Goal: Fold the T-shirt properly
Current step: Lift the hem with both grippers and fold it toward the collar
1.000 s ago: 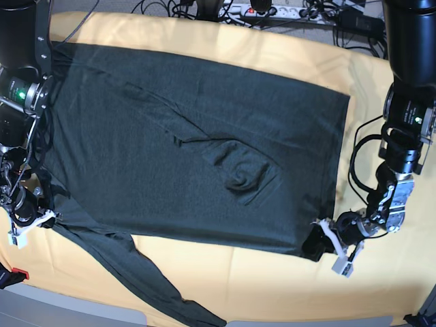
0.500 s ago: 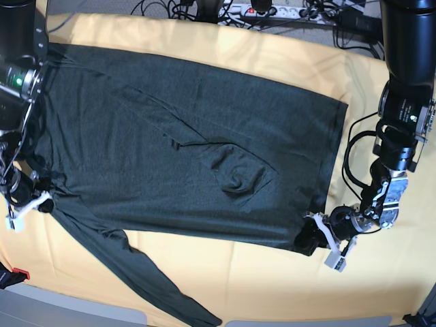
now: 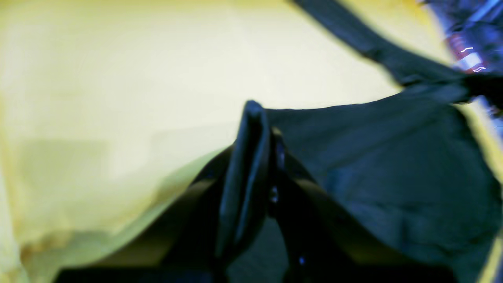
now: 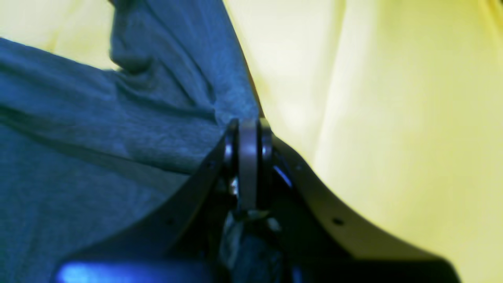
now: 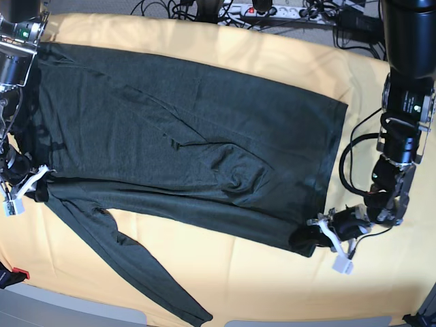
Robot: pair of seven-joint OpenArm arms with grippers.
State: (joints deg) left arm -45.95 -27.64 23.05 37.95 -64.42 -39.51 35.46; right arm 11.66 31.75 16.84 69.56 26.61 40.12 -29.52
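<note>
You have a yellow cloth (image 5: 231,272) covering the whole table, with a power strip (image 5: 272,10) and cables past its far edge. The T-shirt (image 5: 191,136) lies flat across the middle, its long axis running side to side, hem toward the side of your left arm, one sleeve (image 5: 129,266) trailing to the near edge. Your left gripper (image 5: 325,234) is clamped on the near hem corner. Your right gripper (image 5: 27,187) pinches the shirt's opposite end by the sleeve.
</note>
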